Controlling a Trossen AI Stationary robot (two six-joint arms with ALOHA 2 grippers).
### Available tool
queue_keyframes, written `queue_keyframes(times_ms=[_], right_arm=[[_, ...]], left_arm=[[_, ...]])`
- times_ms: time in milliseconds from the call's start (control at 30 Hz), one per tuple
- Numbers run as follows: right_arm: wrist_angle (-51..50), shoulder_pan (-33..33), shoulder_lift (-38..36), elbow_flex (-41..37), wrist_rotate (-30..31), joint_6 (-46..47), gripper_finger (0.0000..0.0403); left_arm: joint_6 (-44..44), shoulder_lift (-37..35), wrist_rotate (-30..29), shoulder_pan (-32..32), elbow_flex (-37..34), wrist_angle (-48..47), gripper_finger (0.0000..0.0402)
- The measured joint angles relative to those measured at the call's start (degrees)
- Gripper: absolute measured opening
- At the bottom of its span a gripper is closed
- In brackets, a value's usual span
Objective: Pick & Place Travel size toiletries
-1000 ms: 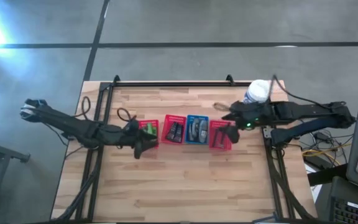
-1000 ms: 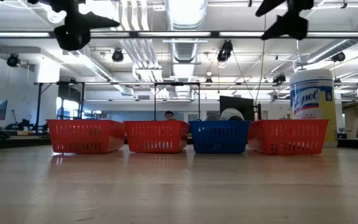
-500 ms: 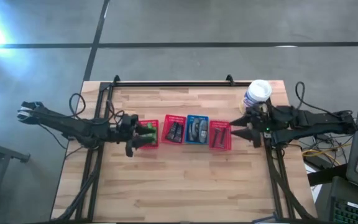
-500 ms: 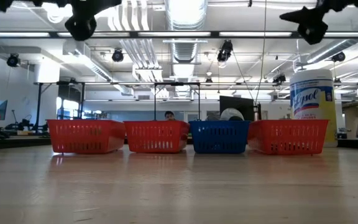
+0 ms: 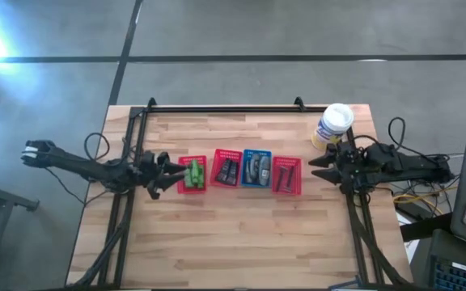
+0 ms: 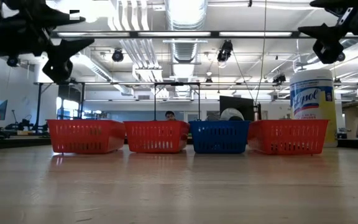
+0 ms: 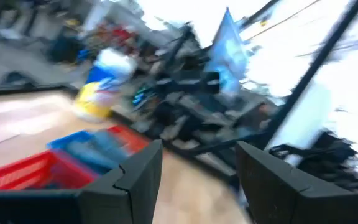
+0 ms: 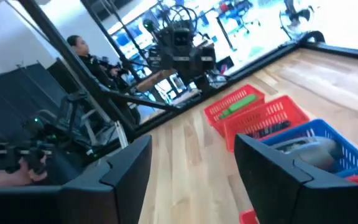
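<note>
Four small mesh baskets stand in a row at mid-table. The left red basket holds green tubes, and the red basket beside it holds black tubes. Grey bottles lie in the blue basket, thin dark razors in the right red basket. My left gripper hangs open just left of the row, well above the table, with nothing between its fingers. My right gripper hangs open just right of the row, high up, also with nothing between its fingers.
A large white canister with a blue label stands at the back right, behind the right red basket. Black frame rails run along the table's far and side edges. Bare wood lies in front of the baskets. A person shows beyond the table.
Both arms have drawn back from over the basket row. My left gripper has gone toward the table's left edge, off the left red basket. My right gripper has gone toward the right edge, off the right red basket. The baskets have kept still.
</note>
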Motion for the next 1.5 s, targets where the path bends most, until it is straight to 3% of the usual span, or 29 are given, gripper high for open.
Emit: queue_keyframes(times_ms=[67,233,467,567,700,933,1500], right_arm=[[-0.72,0.00,-2.25,-0.67,0.10,-1.20,0.0223],[-0.63,-0.01,-8.25,-2.10,0.32,-4.76,0.0231],[-2.56,-0.22,-7.50,-2.83,0.41,-7.51,0.0254],[-3.61,-0.22,-7.94,-4.48,0.42,-6.90,0.0264],[-4.08,-0.22,-8.40,-7.21,0.47,-4.37,0.0277],[-4.59,-0.22,-7.61,-12.57,0.42,-3.49,0.0300],[-5.12,-0.22,-3.50,-12.33,0.33,-3.49,0.0354]], left_arm=[[-0.57,-3.00,-2.34,0.40,0.11,-6.84,0.0207],[0.35,-10.77,-4.00,2.55,-0.08,-13.78,0.0207],[3.50,-23.64,0.80,5.02,-0.10,-23.78,0.0207],[2.96,-28.15,1.05,5.07,-0.13,-33.12,0.0207],[1.78,-27.44,0.99,5.12,0.10,-39.24,0.0207],[2.13,-24.51,0.56,5.15,0.11,-39.01,0.0207],[2.10,-24.27,0.35,5.15,0.11,-38.94,0.0207]])
